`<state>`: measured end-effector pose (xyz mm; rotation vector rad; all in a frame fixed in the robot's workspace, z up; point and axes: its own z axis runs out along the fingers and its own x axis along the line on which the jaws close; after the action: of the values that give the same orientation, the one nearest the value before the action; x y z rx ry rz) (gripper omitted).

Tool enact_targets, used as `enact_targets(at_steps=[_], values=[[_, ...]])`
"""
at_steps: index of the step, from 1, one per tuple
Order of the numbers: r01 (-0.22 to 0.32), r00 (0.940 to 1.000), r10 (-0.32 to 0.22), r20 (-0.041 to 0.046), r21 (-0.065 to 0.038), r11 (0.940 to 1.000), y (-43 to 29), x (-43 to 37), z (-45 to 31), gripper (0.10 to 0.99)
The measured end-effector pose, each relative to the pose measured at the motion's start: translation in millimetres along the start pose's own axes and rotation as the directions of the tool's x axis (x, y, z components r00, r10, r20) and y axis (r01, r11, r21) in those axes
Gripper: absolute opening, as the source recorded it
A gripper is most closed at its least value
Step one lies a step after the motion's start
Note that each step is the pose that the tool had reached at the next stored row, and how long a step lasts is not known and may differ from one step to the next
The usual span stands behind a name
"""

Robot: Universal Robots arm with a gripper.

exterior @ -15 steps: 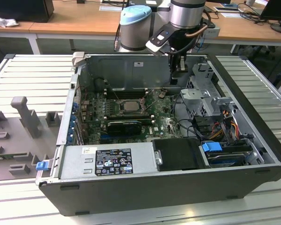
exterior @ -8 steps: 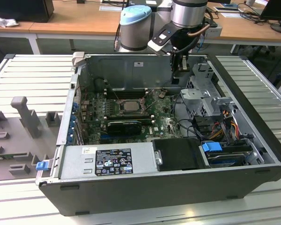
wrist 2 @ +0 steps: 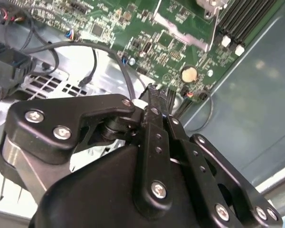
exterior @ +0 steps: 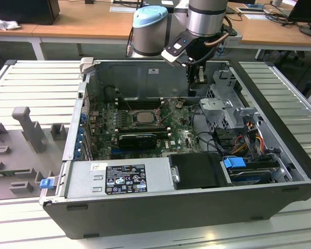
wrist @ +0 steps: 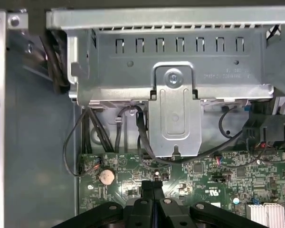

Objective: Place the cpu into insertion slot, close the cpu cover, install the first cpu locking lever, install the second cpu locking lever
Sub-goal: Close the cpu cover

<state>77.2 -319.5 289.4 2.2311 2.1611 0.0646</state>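
Well, my gripper has its fingers pressed together, with nothing between them that I can see. The tips hang just above the green motherboard. Just beside the tips sits a round coin cell, and black cables loop past it. Beyond those rises the grey drive cage.

Well apart from me, toward the exterior view's left, the cpu lies in the insertion slot with its pale top showing. I cannot tell whether the cpu cover is down over it, or whether either locking lever is hooked. I judge the placing step done and the closing or locking work in hand. That work calls for a low, careful approach to the socket's edge, clear of the memory slots and the black card beside it.
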Motion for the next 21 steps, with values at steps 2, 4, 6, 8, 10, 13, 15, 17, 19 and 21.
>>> enact_targets(at_steps=[2,4,6,8,10,13,15,17,19,21], values=[[0.0,1.0,0.0,0.0001,0.0,1.0,-5.8,-0.2,3.4,0.106],[0.0,1.0,0.0,-0.0002,0.0,1.0,-8.4,-0.3,7.3,0.106],[0.001,1.0,-0.001,-0.0005,0.0,1.0,-9.0,-0.3,11.0,0.106],[0.001,1.0,-0.001,-0.0003,0.002,1.0,-9.1,-0.4,12.3,0.106],[0.001,1.0,-0.001,-0.0001,0.012,0.9999,-9.3,-0.5,14.8,0.106],[0.0,1.0,0.0,0.0003,0.021,0.9998,-10.1,-1.0,18.5,0.106],[0.0,1.0,0.0,0.0,0.022,0.9998,-15.4,-1.2,20.4,0.106],[0.001,1.0,-0.001,0.0001,0.023,0.9997,-16.2,-1.2,25.1,0.106],[0.0,1.0,0.0,0.0001,0.024,0.9997,-16.6,-1.3,30.0,0.106],[0.002,1.0,-0.002,0.0001,0.025,0.9997,-18.5,-1.4,35.1,0.106]])
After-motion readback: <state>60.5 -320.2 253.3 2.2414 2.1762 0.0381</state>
